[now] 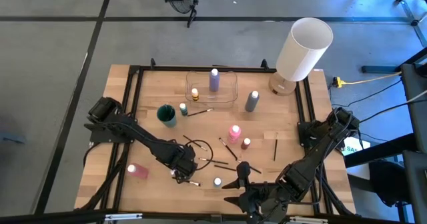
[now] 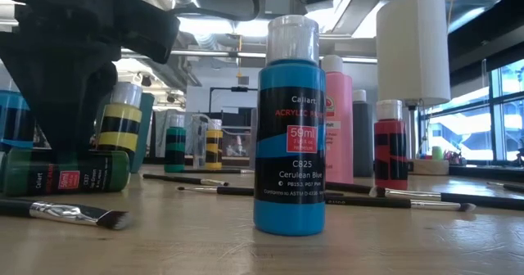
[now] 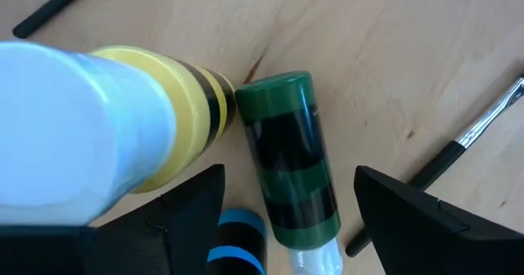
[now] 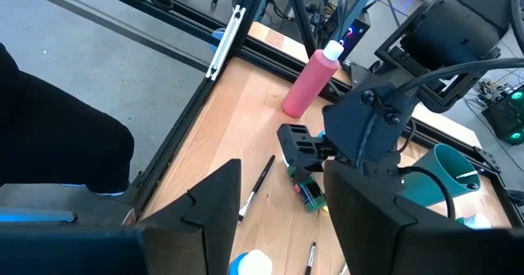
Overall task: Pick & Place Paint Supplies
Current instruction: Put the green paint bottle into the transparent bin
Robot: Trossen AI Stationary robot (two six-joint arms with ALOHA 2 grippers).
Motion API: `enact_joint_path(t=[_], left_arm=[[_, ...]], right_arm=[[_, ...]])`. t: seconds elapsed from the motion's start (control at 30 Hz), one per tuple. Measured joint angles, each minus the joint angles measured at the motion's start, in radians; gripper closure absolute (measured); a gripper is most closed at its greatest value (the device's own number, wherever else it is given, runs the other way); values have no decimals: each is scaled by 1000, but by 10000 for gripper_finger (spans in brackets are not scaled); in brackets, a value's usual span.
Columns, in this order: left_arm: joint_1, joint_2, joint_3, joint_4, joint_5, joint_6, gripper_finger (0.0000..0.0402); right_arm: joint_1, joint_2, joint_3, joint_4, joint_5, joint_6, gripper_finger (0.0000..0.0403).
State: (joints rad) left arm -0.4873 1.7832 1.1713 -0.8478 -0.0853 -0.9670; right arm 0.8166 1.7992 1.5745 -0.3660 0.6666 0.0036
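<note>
paint supplies lie scattered over the wooden table [image 1: 150,91]. left gripper [image 3: 286,218] is low at abt 7 o'clock of table centre, fingers wide astride a green bottle [image 3: 291,164] lying flat, yellow bottle [image 3: 176,119] just beside it. right gripper [image 4: 274,205] sits at 6 o'clock near the front edge, fingers apart, holding nothing. cerulean blue bottle [image 2: 289,128] stands upright betw the two.

Clear plastic tray [image 1: 230,99]: you'll find it upper centre of the high view, holding the purple bottle [image 1: 214,79].
White cylindrical lamp [image 1: 303,49]: upper right, right of the tray.
Teal cup [image 1: 167,115]: left of centre, below the tray's left end.
Pink bottle standing upright [image 1: 138,171]: lower left.
</note>
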Motion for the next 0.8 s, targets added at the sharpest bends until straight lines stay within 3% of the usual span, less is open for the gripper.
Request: enact_joint_path(t=[0.8], left_arm=[[-4,0,0,0,24,9,133]], right_arm=[[0,0,0,0,0,0,225]])
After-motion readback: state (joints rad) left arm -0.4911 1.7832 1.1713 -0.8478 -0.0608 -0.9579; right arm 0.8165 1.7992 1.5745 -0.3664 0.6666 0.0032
